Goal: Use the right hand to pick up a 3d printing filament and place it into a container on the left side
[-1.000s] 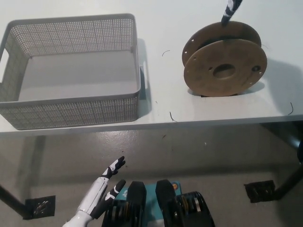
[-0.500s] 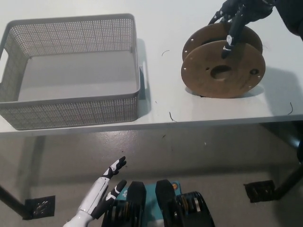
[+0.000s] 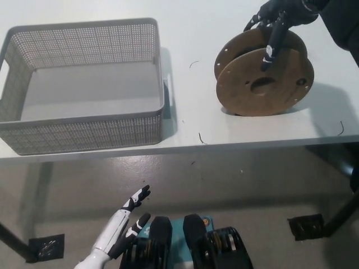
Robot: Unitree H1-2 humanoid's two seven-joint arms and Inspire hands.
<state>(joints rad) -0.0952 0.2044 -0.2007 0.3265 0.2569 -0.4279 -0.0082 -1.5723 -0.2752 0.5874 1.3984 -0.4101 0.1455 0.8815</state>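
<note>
Reaching down from the far right, my right hand (image 3: 277, 22) has arrived at the spool (image 3: 263, 73), fingers spread over its top rim, nothing gripped yet. The basket (image 3: 84, 120) waits left; my left hand (image 3: 120, 230) rests low, open.

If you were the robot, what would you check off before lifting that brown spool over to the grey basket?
1. Right hand on the filament spool: ok, fingers drape over its top rim.
2. Firm grip: cannot tell, contact is partly hidden.
3. Spool standing on edge on the table: ok.
4. Basket has room: ok, nothing inside.
5. Path from spool to basket: ok, only bare tabletop between.
6. Left hand out of the way: ok, resting low below the table edge.
</note>
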